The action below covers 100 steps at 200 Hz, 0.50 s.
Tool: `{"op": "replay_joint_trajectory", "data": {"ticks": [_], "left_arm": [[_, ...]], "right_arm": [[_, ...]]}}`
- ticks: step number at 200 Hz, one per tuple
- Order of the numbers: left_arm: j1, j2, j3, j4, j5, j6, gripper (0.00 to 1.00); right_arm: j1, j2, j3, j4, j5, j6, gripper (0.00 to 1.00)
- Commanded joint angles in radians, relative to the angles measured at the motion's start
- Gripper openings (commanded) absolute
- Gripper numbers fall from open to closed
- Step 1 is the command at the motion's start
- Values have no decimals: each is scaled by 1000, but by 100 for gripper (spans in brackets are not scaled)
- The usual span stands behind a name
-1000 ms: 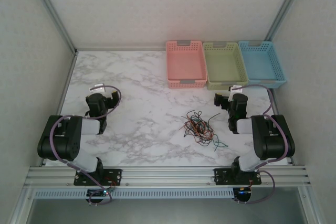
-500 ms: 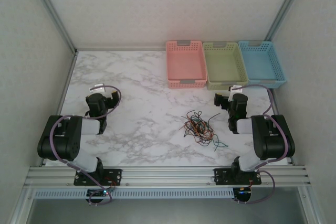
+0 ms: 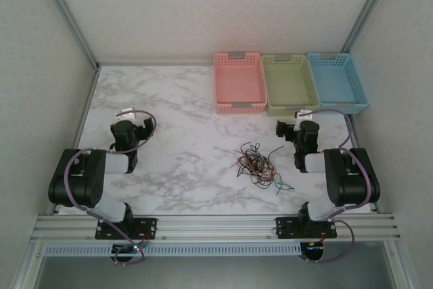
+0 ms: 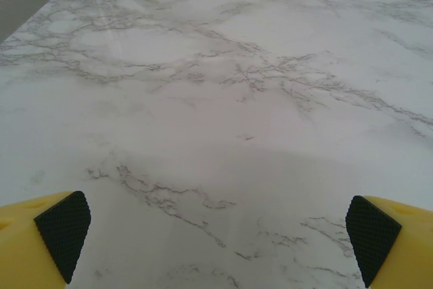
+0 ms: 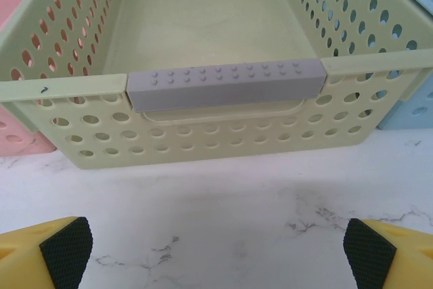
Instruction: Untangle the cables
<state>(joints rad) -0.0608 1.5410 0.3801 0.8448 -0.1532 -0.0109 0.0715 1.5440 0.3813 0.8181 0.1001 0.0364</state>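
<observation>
Marble-patterned bench point(image 3: 169, 99) and all on it match the earlier frames; nothing has moved. At the left, the left hand point(image 4: 216, 241) stands wide open and empty over bare bench, with broad free room ahead. Right of centre, the cables point(image 3: 258, 164) lie loosely tangled near the right arm, their long axis slanting from far-left to near-right. The right hand point(image 5: 216, 248), also wide open and empty, faces the green basket point(image 5: 203, 137), which sits between the pink basket point(image 3: 240, 107) and the blue basket point(image 3: 342, 106) at the far edge.

The table point(image 4: 216, 99) looks smooth marble-patterned, the basket point(image 5: 67, 89) (perforated) matt plastic.
</observation>
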Motion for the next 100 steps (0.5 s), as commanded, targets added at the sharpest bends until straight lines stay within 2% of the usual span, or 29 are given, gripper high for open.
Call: {"op": "replay_joint_trajectory", "data": {"ticks": [1,15,26,35,46,52,68,83,100], "left_arm": [[10,-3,19,6,17,-2,100],[5,-11,20,6,-4,-3,100],[-13,-74,39,-77,-43,6,100],[-25,-150,74,-210,-78,-5,100],[-27,-220,160,-456,-150,-127,100],[-33,-236,201,-557,-168,-133,100],[-59,-288,243,-676,-182,-184,100],[-67,-384,215,-683,-115,-256,100],[-71,-502,193,-710,-95,-349,100]], "right_arm": [[-4,-2,18,4,-13,-18,99],[-3,-2,16,4,-13,-18,99],[-4,-2,18,3,-14,-17,99],[-3,-3,18,1,-15,-16,99],[-4,-2,20,2,-15,-16,99],[-3,-3,17,4,-13,-18,99],[9,-32,23,-22,42,-13,99],[23,-145,90,-216,117,11,99],[22,-282,177,-466,150,85,99]]}}
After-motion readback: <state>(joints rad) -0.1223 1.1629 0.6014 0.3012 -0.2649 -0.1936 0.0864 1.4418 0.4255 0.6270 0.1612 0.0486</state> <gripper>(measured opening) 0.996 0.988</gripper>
